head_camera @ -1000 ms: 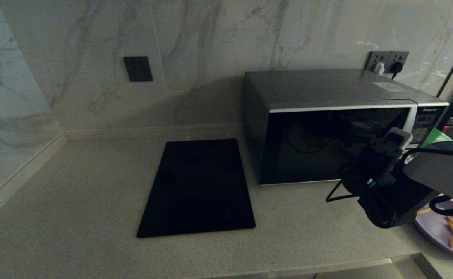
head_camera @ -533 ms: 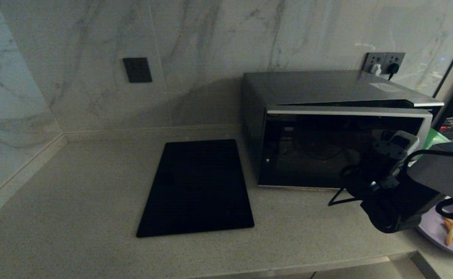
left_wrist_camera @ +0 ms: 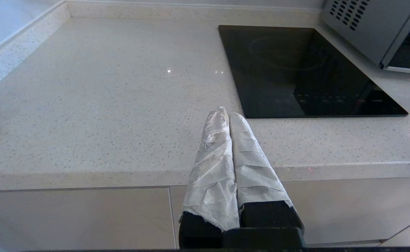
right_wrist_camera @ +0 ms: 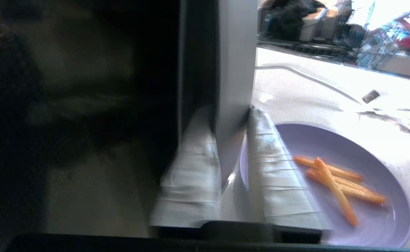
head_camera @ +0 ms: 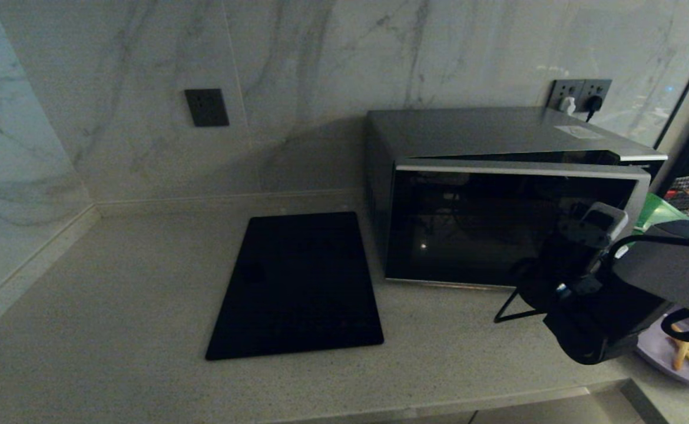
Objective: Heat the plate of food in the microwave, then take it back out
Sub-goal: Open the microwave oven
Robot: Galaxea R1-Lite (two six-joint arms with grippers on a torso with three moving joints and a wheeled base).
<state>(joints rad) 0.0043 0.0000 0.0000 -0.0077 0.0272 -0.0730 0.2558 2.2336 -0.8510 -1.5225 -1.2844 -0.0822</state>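
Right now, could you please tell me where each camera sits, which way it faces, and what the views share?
Head view: high on the robot, looking forward and down at the counter, the microwave with its door ajar; the right arm shows.
Left wrist view: behind the shut left claw, parked off the counter edge, facing the black cooktop.
Right wrist view: behind the right claw, shut on the door edge, above the plate of food.
Shared: head and left wrist views show cooktop and microwave.

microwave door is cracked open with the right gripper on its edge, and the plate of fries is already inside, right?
Not quite. In the right wrist view the plate of fries sits on the counter outside the microwave. The right gripper does clamp the door's edge.
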